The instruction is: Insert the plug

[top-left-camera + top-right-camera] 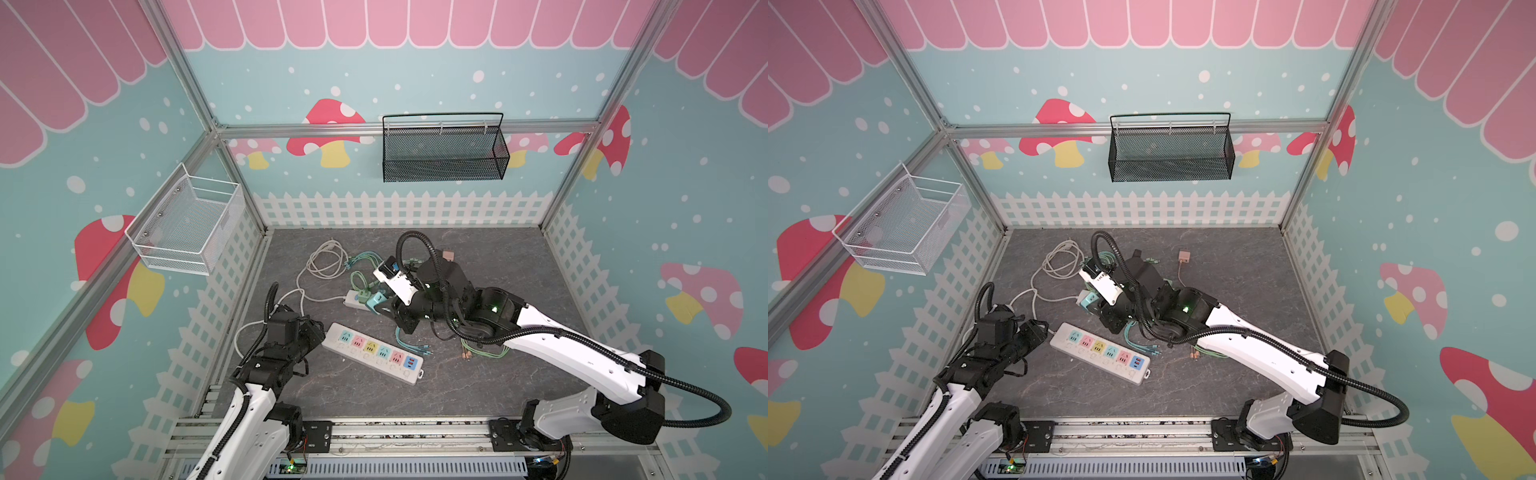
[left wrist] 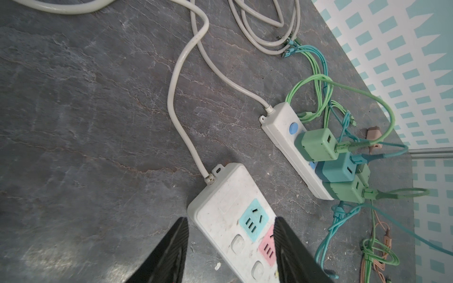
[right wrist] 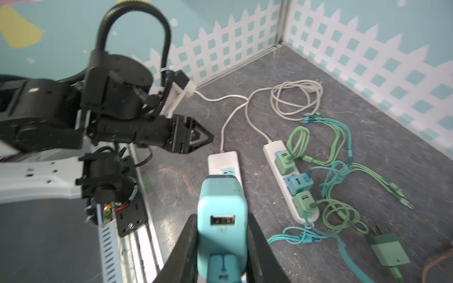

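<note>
Right end effector (image 3: 221, 218): clamped on blue plug (image 3: 221, 196), prongs hidden.
Left end effector (image 2: 230, 219): apart in the air short of power strip (image 2: 220, 191), no contact.
Power strip: mostly behind blue plug, lower centre, right wrist view.

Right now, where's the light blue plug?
The plug is clamped in the right gripper, mid-table in a top view, between the short power strip and the long strip with coloured sockets.
</note>
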`<state>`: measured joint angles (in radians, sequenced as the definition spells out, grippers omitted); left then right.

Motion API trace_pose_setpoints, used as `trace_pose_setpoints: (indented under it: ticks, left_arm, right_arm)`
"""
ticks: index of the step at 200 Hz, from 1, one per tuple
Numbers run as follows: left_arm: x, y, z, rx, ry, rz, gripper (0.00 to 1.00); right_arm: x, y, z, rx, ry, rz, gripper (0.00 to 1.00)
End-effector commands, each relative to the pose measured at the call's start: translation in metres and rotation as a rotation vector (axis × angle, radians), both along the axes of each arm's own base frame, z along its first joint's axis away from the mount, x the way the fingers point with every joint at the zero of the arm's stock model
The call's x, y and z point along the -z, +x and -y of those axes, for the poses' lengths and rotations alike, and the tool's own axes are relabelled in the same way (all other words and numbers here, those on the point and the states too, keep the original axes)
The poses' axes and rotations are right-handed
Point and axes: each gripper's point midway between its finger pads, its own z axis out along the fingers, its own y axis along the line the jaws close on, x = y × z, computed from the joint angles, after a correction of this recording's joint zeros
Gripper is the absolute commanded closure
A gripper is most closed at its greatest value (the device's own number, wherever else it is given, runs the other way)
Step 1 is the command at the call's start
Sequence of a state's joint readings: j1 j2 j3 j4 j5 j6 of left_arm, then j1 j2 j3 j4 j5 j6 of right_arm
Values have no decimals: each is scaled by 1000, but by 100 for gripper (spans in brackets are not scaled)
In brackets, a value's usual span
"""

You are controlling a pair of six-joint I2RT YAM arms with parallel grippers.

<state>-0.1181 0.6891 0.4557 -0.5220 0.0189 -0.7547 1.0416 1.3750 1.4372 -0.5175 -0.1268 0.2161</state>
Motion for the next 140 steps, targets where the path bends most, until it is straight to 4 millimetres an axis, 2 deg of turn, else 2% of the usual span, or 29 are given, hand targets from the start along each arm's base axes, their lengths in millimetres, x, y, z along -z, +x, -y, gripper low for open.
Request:
trace_pose_setpoints:
  ticks: [1, 24, 47, 92, 140]
  left_arm:
    - [-4, 3, -3, -12, 4, 15, 45]
    - [-2, 3, -4, -15, 7, 10, 45]
    - [2, 2, -6, -27, 10, 7, 45]
    - [17, 0, -7, -33, 12, 1, 46]
    - [29, 1, -5, -18, 7, -34, 47]
  right_arm:
    - [9, -34, -8, -192, 12, -55, 100]
    - [13, -35, -21, -229, 24, -72, 100]
    - [24, -20, -37, -192, 22, -73, 100]
    - [67, 21, -67, -69, -63, -100, 100]
    - [112, 44, -87, -44, -179, -129, 100]
